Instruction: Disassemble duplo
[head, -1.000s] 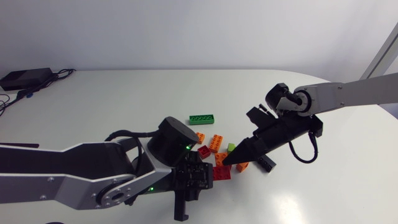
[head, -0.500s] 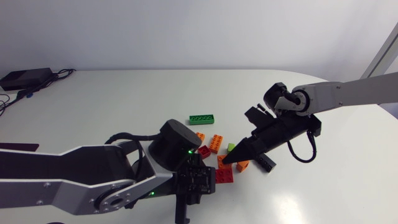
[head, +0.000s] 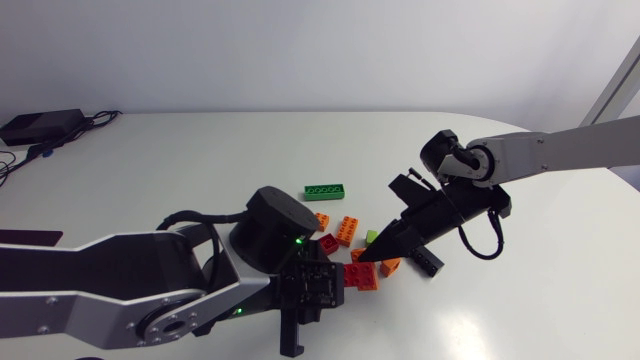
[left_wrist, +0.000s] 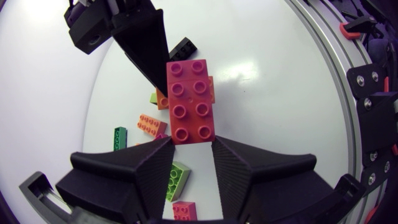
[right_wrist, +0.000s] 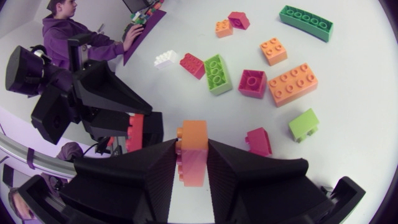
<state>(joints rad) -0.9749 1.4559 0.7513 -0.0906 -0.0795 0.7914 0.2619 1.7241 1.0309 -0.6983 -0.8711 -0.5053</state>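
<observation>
Sitting just right of the table's (head: 200, 160) middle in the head view, the duplo piece is a red eight-stud brick (left_wrist: 189, 102) with an orange brick (right_wrist: 194, 146) stuck to its far end. Both are lifted clear of the loose bricks.

The left gripper (left_wrist: 193, 144) has its fingers closed narrowly on the near end of the red brick, one on each side. The right gripper (right_wrist: 194, 155) pinches the orange brick the same way, its fingers drawn close together. In the head view the left arm enters from 8 o'clock and the right arm from 2 o'clock, so the two pincers meet nose to nose over the piece.

Taking the piece as the clock's centre in the head view, an orange eight-stud brick (head: 348, 230) lies at 11 o'clock, and a long green brick (head: 324, 191) lies farther out on the same line. A black brick (head: 428, 263) lies at 3 o'clock. The right wrist view also shows a lime brick (right_wrist: 215, 73) beside a magenta brick (right_wrist: 252, 83), with a small white brick (right_wrist: 164, 59) near them.
</observation>
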